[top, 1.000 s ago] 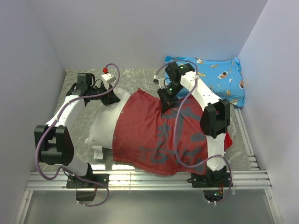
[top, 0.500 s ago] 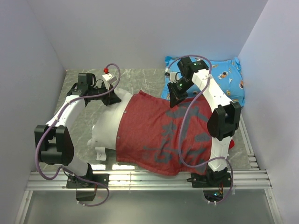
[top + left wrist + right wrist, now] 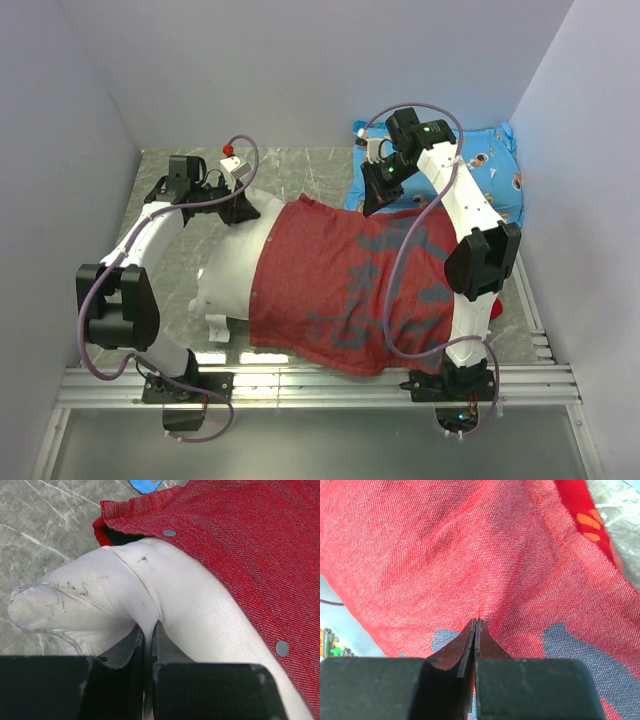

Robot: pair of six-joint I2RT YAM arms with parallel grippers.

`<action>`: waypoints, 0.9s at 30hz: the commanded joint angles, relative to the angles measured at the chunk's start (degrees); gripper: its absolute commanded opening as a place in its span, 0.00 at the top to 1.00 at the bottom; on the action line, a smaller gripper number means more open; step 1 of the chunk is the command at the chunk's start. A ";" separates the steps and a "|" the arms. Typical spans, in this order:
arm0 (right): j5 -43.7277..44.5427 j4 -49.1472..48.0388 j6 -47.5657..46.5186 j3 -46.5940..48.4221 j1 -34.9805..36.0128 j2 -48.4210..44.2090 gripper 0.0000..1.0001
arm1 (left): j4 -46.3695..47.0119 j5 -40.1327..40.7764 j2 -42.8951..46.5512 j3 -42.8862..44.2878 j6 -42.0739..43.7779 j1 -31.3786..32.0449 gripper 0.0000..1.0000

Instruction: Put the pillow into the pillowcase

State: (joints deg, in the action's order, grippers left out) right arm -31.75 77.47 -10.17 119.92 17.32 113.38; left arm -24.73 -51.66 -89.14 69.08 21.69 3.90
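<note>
- We see the pillowcase (image 3: 350, 290) spread mid-way across the table (image 3: 300, 165), covering most of the pillow (image 3: 228, 272).
- The pillow's bare end sticks out leftward.
- Our right gripper (image 3: 476, 622) is shut on nothing above the pillowcase fabric.
- Our left gripper (image 3: 148, 632) clamps the pillow's corner.

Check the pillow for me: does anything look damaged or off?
Yes. The pillow's exposed corner, pinched by the left gripper, shows dark scuff marks and loose frayed threads at its tip. The pillowcase covers only part of it and lies askew.
</note>
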 commanded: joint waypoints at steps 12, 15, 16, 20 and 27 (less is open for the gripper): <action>2.48 5.14 -1.60 -6.36 0.61 -2.11 0.73 | 0.65 -4.94 -0.77 2.99 0.28 1.11 0.99; 1.78 4.97 -1.25 -3.83 0.61 -1.59 1.00 | 0.30 -5.03 -1.03 3.34 0.46 1.11 0.99; 1.25 4.88 -0.99 -2.94 0.61 -1.41 1.00 | 0.38 -5.12 -1.03 3.26 0.46 1.11 1.00; -3.31 4.62 -0.02 4.25 2.71 -0.97 1.00 | 0.56 -5.99 -1.12 3.17 0.02 1.28 1.00; -14.03 -1.08 6.20 18.75 11.68 2.98 1.00 | 1.70 -8.63 -2.17 4.83 -2.79 3.92 0.99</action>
State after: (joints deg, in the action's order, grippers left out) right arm -35.27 80.29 -8.84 132.94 25.17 114.80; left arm -24.64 -52.71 -91.07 70.83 21.23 4.89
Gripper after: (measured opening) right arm 0.011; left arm 0.101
